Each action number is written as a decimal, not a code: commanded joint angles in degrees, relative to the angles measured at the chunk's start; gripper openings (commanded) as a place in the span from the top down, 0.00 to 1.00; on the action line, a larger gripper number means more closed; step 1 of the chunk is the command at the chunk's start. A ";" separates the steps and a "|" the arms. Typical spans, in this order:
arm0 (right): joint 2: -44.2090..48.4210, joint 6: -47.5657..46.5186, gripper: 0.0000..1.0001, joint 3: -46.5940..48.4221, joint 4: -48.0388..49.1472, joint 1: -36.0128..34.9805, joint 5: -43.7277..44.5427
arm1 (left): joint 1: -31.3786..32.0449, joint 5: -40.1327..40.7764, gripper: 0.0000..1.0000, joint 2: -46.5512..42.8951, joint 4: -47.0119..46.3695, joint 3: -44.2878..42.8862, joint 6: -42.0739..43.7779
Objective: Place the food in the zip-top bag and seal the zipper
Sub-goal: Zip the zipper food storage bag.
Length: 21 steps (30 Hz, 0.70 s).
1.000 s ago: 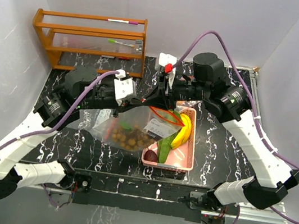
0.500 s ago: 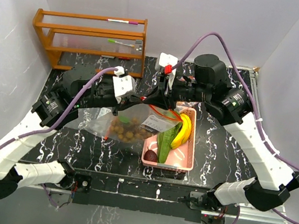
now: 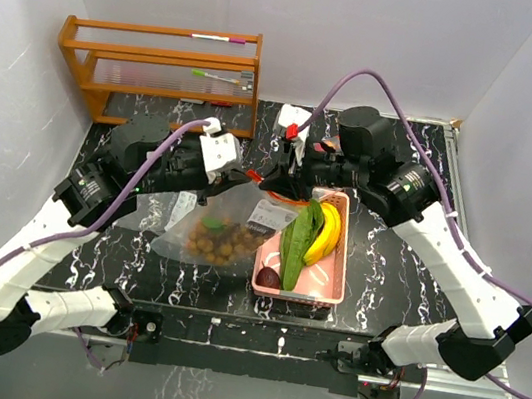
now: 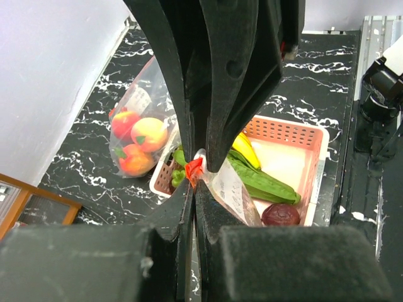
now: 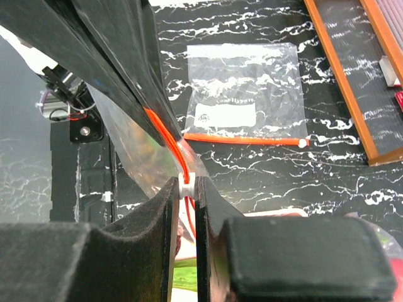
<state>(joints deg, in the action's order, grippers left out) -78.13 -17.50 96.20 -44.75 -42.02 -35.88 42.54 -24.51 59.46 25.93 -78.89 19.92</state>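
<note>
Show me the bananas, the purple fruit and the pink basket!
bananas (image 3: pixel 327 234), top view, middle of the yellow bunch.
purple fruit (image 4: pixel 281 214), left wrist view, its round top.
pink basket (image 4: pixel 286 131), left wrist view, its far holed wall.

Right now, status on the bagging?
Left gripper shut on zip-top bag at zipper end; right gripper shut on slider. Longans inside bag. Bananas, leafy greens in pink basket, unbagged.

Pink basket (image 4: pixel 286 131) partly hidden behind left pincer (image 4: pixel 195 173), wooden rack (image 5: pixel 339 78) cut by frame edge, spare bag's label (image 5: pixel 225 115) unreadable
</note>
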 commanded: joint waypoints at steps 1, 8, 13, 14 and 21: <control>1.80 -0.45 0.84 -3.23 0.81 1.13 3.69 | 0.26 0.14 1.00 -3.02 -2.92 -4.75 0.78; 2.49 -0.26 0.84 -8.13 3.31 2.26 4.02 | 0.26 -0.16 1.00 -3.61 -2.01 -6.71 0.98; 2.42 -0.50 0.84 -10.76 5.05 3.35 4.22 | 0.25 0.24 1.00 -4.15 -1.15 -8.20 1.47; 2.26 -0.52 0.84 -11.11 5.17 3.73 4.16 | 0.21 0.31 1.00 -4.18 -0.96 -8.46 1.58; 2.95 -0.32 0.84 -14.60 6.17 6.18 3.81 | 0.26 1.45 1.00 -4.49 0.17 -9.68 2.22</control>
<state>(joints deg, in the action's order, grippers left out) -76.20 -17.67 83.77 -39.81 -37.54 -34.22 42.54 -23.09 57.43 28.86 -84.95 21.37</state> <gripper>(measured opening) 0.163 0.007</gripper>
